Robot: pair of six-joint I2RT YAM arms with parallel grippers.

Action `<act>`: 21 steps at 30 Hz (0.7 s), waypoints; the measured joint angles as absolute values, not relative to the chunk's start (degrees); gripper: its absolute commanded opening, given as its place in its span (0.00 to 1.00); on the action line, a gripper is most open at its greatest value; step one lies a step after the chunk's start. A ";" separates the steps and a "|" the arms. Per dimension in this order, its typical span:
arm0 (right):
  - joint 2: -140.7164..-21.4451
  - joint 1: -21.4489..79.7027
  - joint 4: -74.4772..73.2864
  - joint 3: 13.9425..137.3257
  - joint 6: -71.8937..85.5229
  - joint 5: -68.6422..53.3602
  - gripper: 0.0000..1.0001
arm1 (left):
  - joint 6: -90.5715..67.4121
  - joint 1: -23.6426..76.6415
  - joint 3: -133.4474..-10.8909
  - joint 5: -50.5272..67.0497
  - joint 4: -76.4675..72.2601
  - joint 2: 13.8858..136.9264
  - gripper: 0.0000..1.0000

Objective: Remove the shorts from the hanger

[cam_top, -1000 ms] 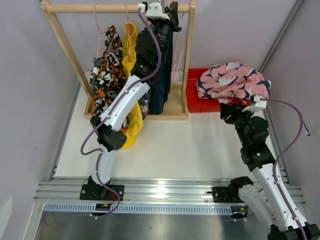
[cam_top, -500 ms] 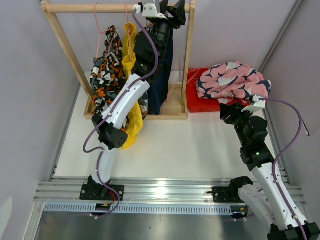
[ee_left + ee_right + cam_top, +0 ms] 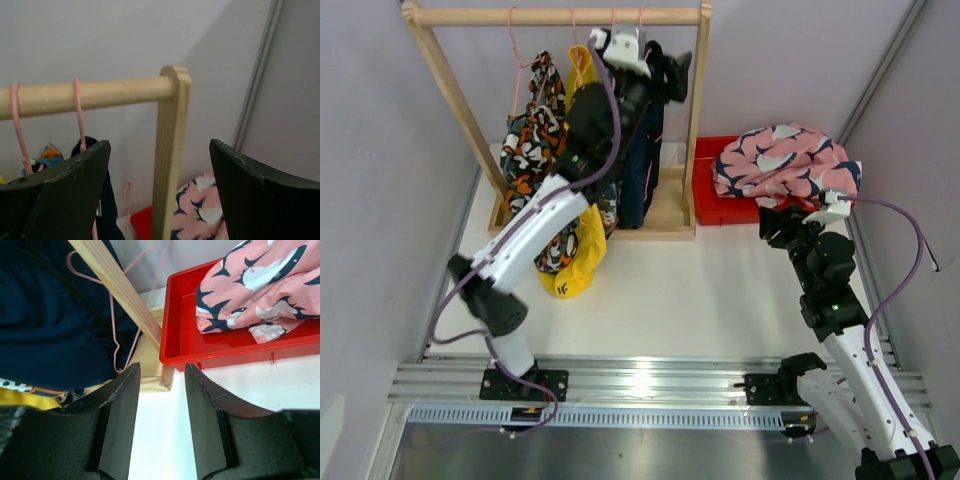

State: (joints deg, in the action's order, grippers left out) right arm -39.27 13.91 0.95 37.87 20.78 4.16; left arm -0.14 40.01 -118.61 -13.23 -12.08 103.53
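On the wooden rack hang the camouflage shorts (image 3: 533,130), the yellow shorts (image 3: 577,255) and the navy shorts (image 3: 642,175), each on a pink hanger (image 3: 79,111). A blue-orange-white pair (image 3: 607,212) peeks out low between them. The pink shorts (image 3: 782,158) lie in the red bin (image 3: 708,190). My left gripper (image 3: 672,72) is open just below the rail (image 3: 100,95), holding nothing; the rack's right post (image 3: 170,165) shows between its fingers (image 3: 65,195). My right gripper (image 3: 161,371) is open and empty, well above the table beside the red bin (image 3: 210,347).
The rack's wooden base (image 3: 150,360) and slanted post (image 3: 112,287) stand left of the red bin. Grey walls close in behind and on both sides. White table (image 3: 690,290) lies between the rack and the arm bases.
My left gripper has opened and come down from the rail, and its elbow has swung out to the left. The right arm has not moved.
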 measured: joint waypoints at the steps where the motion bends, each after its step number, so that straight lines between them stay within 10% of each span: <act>1: -39.29 13.96 0.89 37.91 20.93 3.97 0.47 | 0.56 41.01 -113.82 -13.19 -11.40 99.77 0.85; 9: -37.74 16.03 -0.86 38.63 22.31 3.14 0.47 | -1.13 43.66 -75.96 -9.72 -14.87 74.26 0.76; 21: -30.85 18.92 -8.43 39.33 22.70 4.86 0.47 | -5.28 47.51 -69.43 -5.28 -12.38 85.10 0.64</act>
